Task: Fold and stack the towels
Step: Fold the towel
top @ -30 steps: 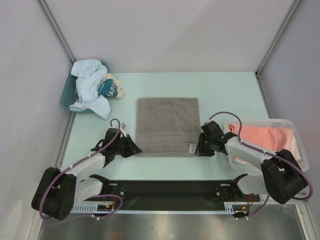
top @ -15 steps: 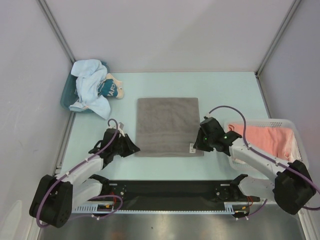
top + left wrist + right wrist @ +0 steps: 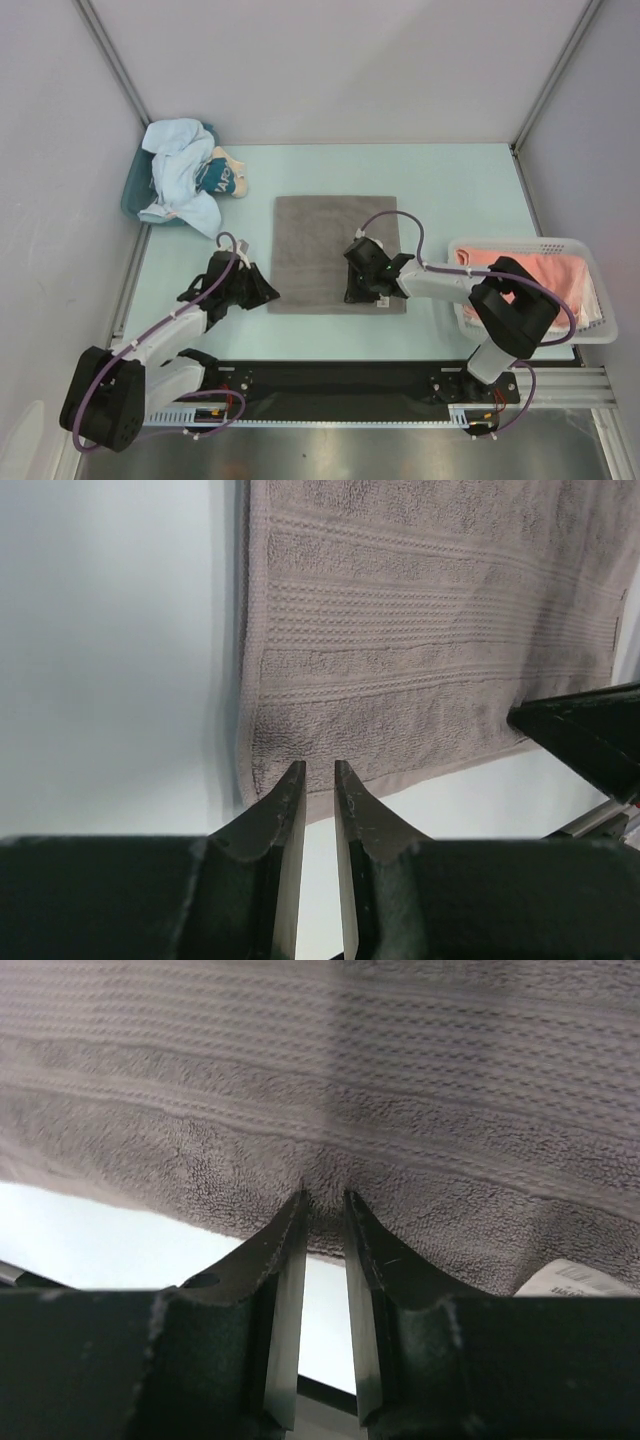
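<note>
Lower centre of the overhead view: a flat black base rail (image 3: 340, 378) is seen across the near edge, with both arms rooted on it

Left gripper (image 3: 312, 770): hard black tapered fingers are held narrowly apart, and the tips are set on the hem at the near left corner of the grey towel (image 3: 337, 240). No cloth is nipped between them

Right gripper (image 3: 325, 1198): the fingers are drawn close on the towel's near edge, lower centre-right of the cloth. The terry lies flat beneath the tips. A white sewn label (image 3: 575, 1275) is seen just to the right of it on the same hem

The grey towel is laid flat at the centre of the pale mint table (image 3: 460, 190) as a near-square rectangle. Looped pile is noted, with flat woven ribbed bands running parallel to the near hem

Right of the frame: a white slotted plastic basket (image 3: 520, 242) is noted, with a salmon-pink towel (image 3: 545, 275) folded inside it

Upper left, farthest: a teal bin (image 3: 133, 190) is overfilled with a crumpled light blue towel (image 3: 178, 170). A small teal bundle (image 3: 218, 180) with white print is lodged against it
</note>
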